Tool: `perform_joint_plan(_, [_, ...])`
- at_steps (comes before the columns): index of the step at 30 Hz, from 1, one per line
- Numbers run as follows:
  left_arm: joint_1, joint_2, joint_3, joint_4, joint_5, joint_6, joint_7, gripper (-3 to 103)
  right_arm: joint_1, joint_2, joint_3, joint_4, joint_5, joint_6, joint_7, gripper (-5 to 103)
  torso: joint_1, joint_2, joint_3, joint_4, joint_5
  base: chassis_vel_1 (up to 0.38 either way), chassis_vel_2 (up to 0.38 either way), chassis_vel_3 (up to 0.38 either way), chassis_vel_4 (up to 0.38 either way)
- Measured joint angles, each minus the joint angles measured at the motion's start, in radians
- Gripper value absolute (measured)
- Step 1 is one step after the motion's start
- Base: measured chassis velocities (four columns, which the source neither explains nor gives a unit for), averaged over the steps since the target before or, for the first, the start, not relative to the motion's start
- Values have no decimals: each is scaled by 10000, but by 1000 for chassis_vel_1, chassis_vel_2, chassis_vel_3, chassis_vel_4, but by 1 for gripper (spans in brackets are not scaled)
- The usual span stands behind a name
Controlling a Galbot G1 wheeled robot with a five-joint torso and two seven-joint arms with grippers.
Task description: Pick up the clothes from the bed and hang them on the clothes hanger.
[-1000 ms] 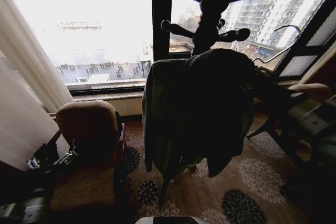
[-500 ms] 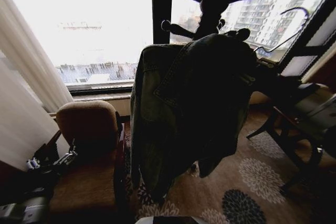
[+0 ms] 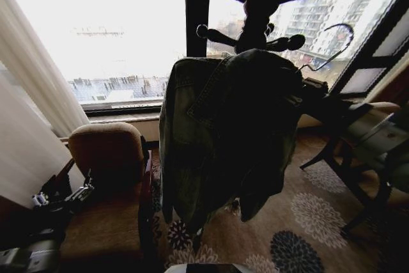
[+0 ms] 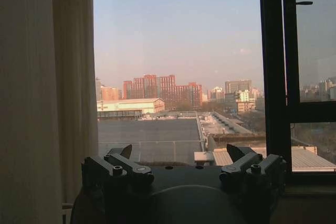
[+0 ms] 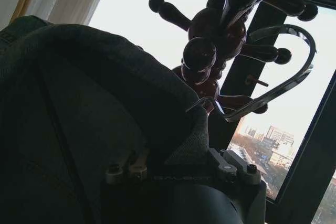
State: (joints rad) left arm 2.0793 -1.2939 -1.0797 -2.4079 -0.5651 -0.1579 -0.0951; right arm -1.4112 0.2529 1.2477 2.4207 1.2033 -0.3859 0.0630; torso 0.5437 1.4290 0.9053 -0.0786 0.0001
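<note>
Denim jacket (image 3: 230, 132), faded blue, hangs clamped in right gripper (image 5: 181, 169) at six o'clock below dark wooden coat stand (image 3: 262, 7); recommend guiding silver wire hook (image 5: 273, 85) squarely over a peg.

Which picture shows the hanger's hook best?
The right wrist view: the hook curves large and close against the bright window, right beside the coat stand's knobs, above the jacket. The head view shows it small and thin, past the stand. The left wrist view looks out the window instead.
</note>
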Motion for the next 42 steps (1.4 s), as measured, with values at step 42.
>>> perform_joint_plan(42, [0, 0, 0, 0, 0, 0, 0, 100, 1057, -1919, -1313, -1477, -161, 310, -727, 32, 0, 0, 0, 0, 0, 0, 0, 0, 0])
